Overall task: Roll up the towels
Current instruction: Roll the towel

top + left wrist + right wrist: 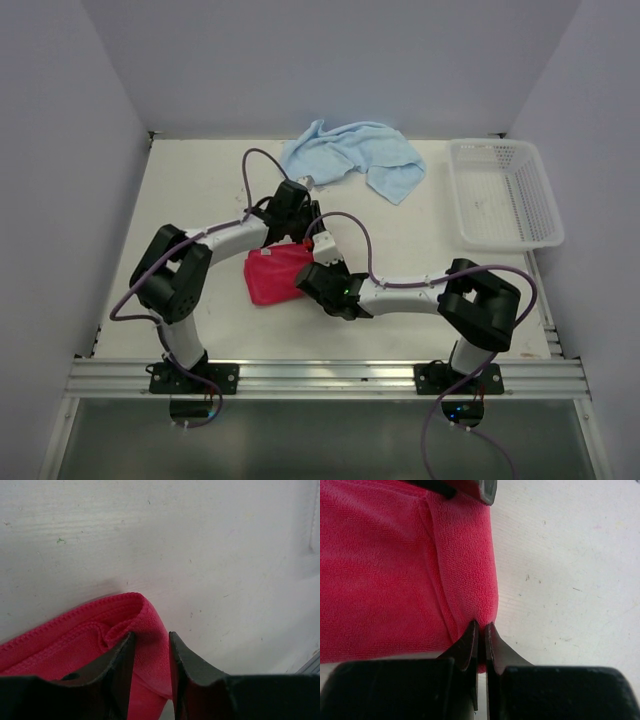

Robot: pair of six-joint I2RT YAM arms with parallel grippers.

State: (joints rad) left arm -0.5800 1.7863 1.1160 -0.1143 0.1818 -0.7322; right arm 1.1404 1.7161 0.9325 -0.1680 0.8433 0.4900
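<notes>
Jaws of left gripper (pixel 151 639) are part open; those of right gripper (pixel 481 627) pinch the folded red-pink towel (pixel 270 276).

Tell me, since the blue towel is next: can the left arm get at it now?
Probably, but not yet: the left gripper is part open at the red towel's fold. The blue towel lies just beyond it, nothing standing between.

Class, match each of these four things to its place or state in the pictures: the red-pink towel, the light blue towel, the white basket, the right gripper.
Things
1. red-pink towel
2. light blue towel
3. white basket
4. right gripper

Places or states
A. crumpled at the middle of the table's far edge
B. in the far right corner
C. shut on a towel's edge
D. lying mid-table between both arms

Pairs: 1-D, 2-A, 3-B, 4-C
</notes>
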